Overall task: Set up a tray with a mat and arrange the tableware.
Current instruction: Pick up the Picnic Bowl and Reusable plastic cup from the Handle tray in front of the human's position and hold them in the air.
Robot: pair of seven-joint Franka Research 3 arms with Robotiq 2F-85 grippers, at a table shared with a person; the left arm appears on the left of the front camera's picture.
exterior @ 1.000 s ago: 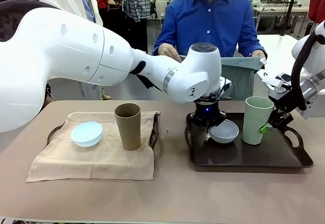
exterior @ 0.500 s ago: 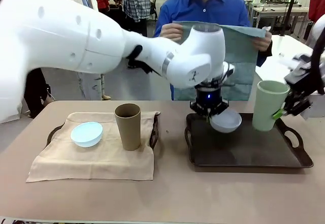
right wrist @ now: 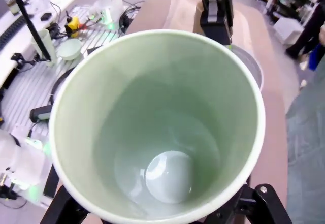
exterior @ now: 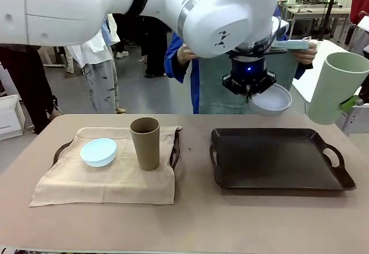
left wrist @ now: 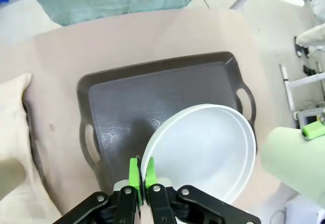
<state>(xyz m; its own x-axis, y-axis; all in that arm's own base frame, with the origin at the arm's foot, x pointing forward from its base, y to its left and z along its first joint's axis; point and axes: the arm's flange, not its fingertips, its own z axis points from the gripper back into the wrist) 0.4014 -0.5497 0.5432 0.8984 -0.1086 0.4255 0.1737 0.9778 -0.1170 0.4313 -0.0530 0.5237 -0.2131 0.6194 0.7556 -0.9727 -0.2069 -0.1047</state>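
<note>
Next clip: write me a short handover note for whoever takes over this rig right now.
Left gripper: shut on the white bowl, held in the air.
Right gripper: holds the pale green cup aloft.
Dark tray: bare, no mat yet; a person behind holds up a teal cloth.
Left tray: beige mat with pale blue bowl and brown cup, done.
Left: mat onto the dark tray, then bowl and cup back.

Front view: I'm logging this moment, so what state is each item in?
White bowl: lifted, rim pinched by left end effector.
Pale green cup: lifted, tilted, held by right end effector.
Dark tray: bare.
Brown cup: upright on beige mat.
Pale blue bowl: on beige mat.
</note>
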